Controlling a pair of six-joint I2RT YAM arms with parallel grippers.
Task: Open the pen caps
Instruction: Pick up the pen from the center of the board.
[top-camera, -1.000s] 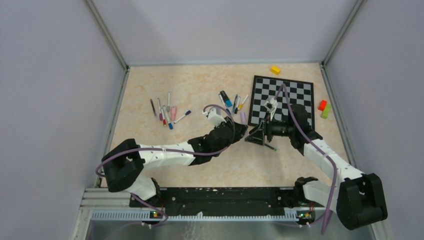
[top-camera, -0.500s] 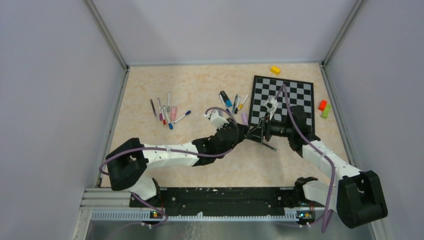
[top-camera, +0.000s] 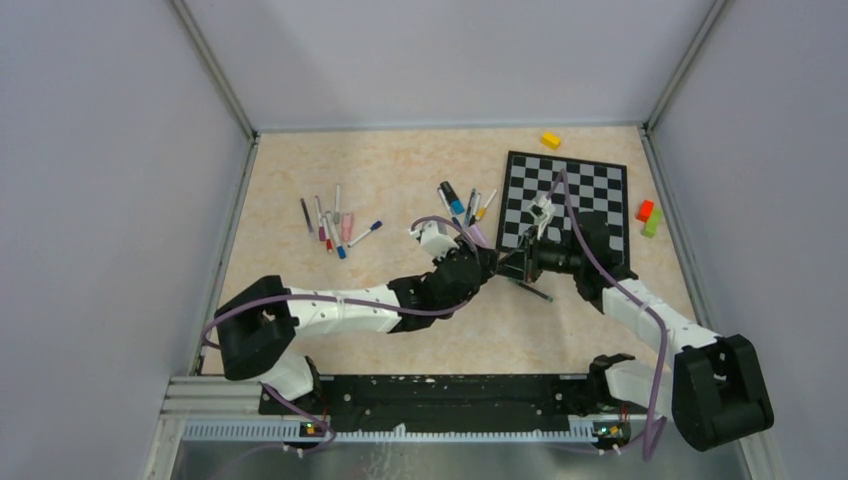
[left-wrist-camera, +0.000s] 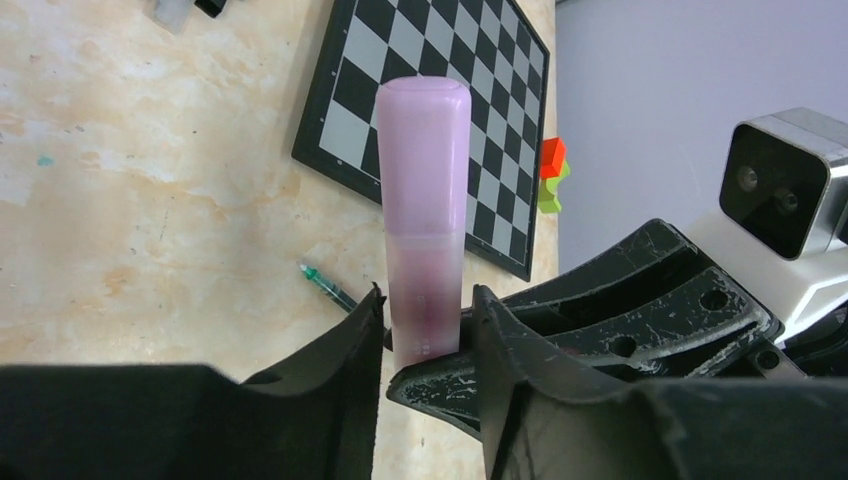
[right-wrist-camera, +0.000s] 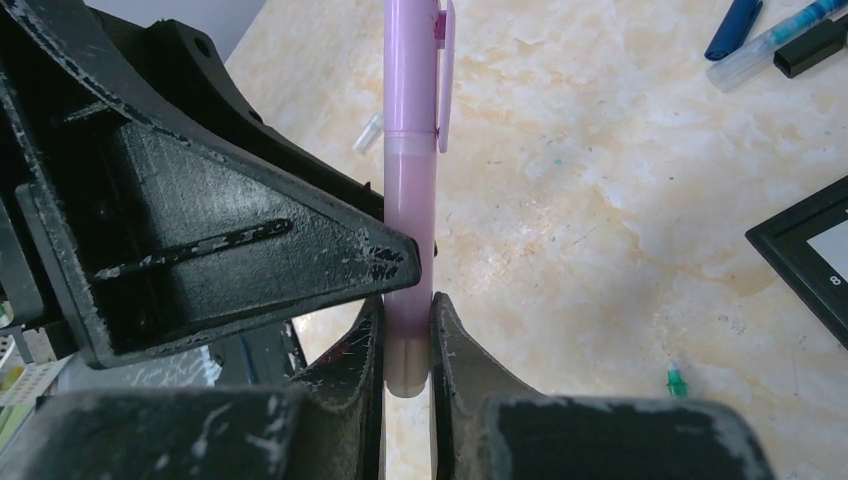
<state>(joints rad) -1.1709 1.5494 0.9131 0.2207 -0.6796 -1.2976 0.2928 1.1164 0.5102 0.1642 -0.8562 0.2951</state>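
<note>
— Beige table (top-camera: 400, 170) below; lilac pen (left-wrist-camera: 425, 290) held over it, lilac cap (left-wrist-camera: 422, 150) at its far end, free
— Left gripper (left-wrist-camera: 428, 310) letting go of its middle, right gripper (right-wrist-camera: 405, 320) squeezing its bottom
— Looks light, hard, slippy; better to grab the cap itself

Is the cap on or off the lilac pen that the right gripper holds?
On. The lilac cap sits flush against the translucent barrel of the pen, with no gap and no writing tip showing.
</note>
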